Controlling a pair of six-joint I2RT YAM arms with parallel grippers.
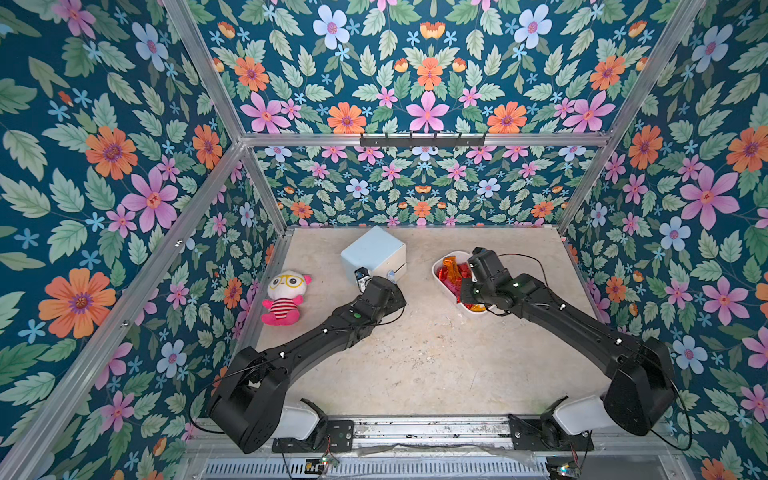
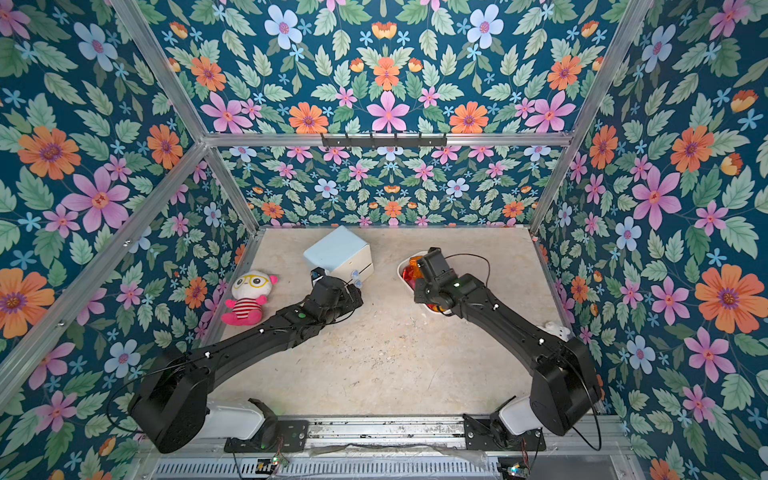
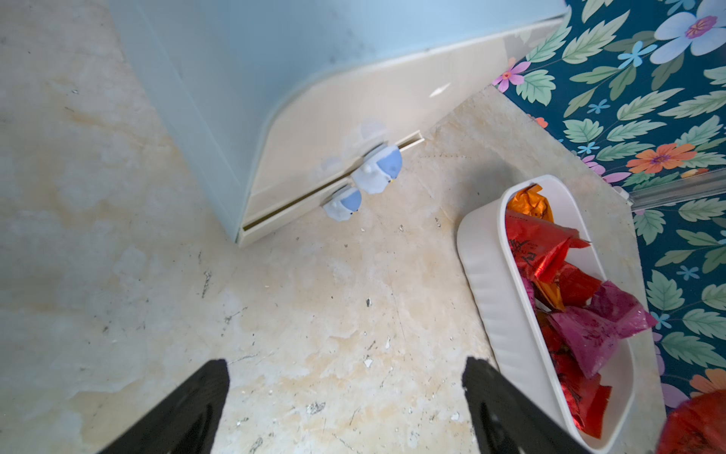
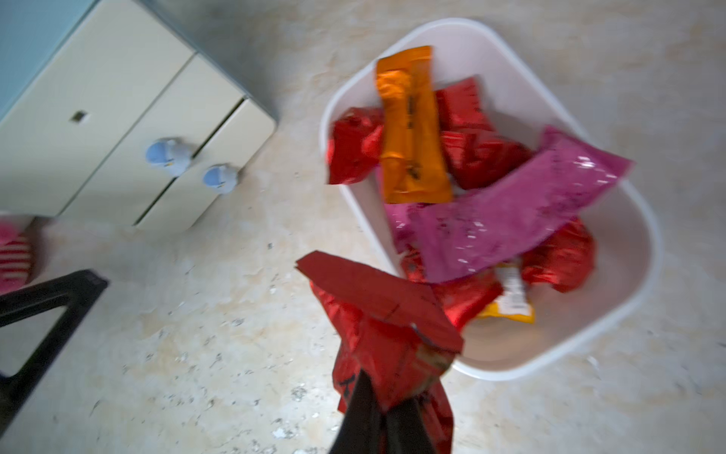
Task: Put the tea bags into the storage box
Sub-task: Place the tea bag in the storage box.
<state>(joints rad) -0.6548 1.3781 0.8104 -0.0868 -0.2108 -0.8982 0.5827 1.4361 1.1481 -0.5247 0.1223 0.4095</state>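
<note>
My right tool (image 4: 387,408) is pinched on a red bag (image 4: 387,334), hanging beside the box's near rim. My left tool (image 3: 345,408) is spread wide over bare surface (image 3: 314,314), holding nothing. Past the held bag, the box (image 4: 636,220) sits on the surface with the other bags (image 4: 503,212) heaped inside: red, orange and pink. Left of it stands the blue cabinet (image 1: 374,249), and further left a plush toy (image 1: 284,297) near the wall.

White storage box (image 4: 613,326) holding jumbled red, orange, pink tea bags (image 4: 506,220)
</note>
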